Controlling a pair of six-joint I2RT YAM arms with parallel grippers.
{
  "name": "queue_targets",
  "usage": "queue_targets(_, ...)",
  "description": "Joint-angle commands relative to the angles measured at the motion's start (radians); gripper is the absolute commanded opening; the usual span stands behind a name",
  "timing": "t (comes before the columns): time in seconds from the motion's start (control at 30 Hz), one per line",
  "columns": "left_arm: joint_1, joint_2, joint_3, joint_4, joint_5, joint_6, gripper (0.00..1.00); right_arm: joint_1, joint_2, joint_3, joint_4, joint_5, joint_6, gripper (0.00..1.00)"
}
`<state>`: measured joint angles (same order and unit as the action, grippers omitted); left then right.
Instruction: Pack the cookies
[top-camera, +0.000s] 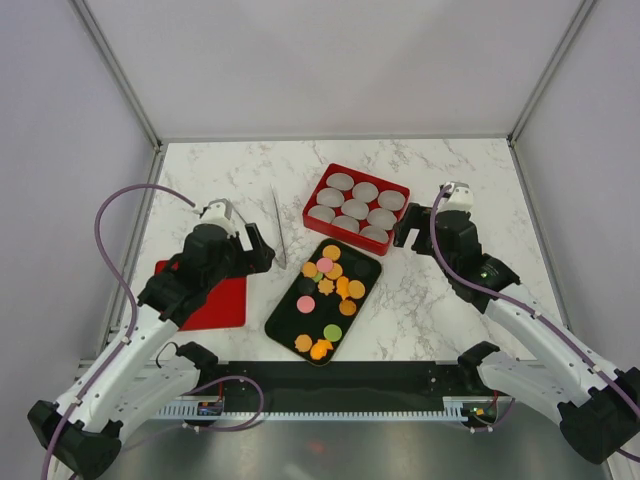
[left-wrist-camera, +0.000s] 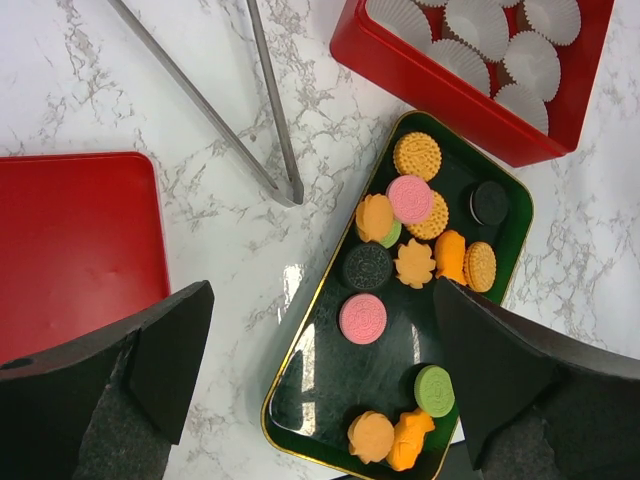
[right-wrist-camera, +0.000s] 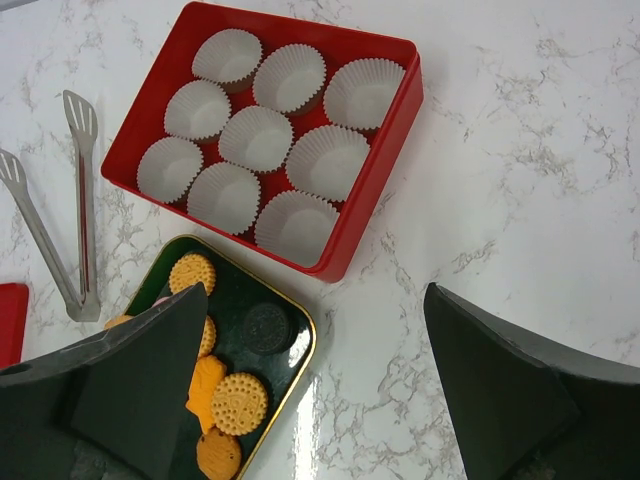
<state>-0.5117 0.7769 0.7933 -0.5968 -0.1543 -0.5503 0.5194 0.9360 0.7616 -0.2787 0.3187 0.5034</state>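
Note:
The cookies, mostly orange with some pink, green and dark ones, lie on a dark green tray with a gold rim at the table's middle. In the left wrist view the cookies spread along the tray. My left gripper hovers just left of the tray, open and holding nothing; its own camera shows the gripper above the tray's left rim. My right gripper hangs right of the red box, also open. Seen from its wrist, that gripper is over marble beside the tray's corner.
The red box behind the tray holds several white paper cups. Metal tongs lie on the marble left of the box. A flat red lid rests under my left arm.

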Motion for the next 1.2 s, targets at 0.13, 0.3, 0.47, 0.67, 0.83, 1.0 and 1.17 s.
queue_targets(0.13,0.004,0.036,0.000,0.011,-0.091,-0.053,1.00,-0.001,0.011,0.051,-0.013,-0.027,-0.031,0.98)
queue_targets(0.3,0.004,0.165,0.032,0.012,-0.211,-0.141,1.00,-0.001,0.024,0.056,-0.005,-0.058,-0.048,0.98)
queue_targets(0.47,0.004,0.353,0.089,0.028,-0.378,-0.201,1.00,-0.002,0.058,0.059,-0.008,-0.095,-0.037,0.98)
queue_targets(0.67,0.015,0.585,0.168,0.146,-0.387,-0.169,1.00,-0.001,0.058,0.044,-0.027,-0.141,-0.031,0.98)
queue_targets(0.83,0.030,0.777,0.259,0.164,-0.361,-0.184,1.00,-0.001,0.041,0.041,-0.037,-0.155,-0.045,0.98)
queue_targets(1.0,0.039,0.906,0.349,0.163,-0.361,-0.230,1.00,-0.001,0.024,0.047,-0.054,-0.161,-0.051,0.98)
queue_targets(1.17,0.045,0.984,0.399,0.155,-0.373,-0.278,1.00,-0.002,0.009,0.042,-0.065,-0.159,-0.057,0.98)
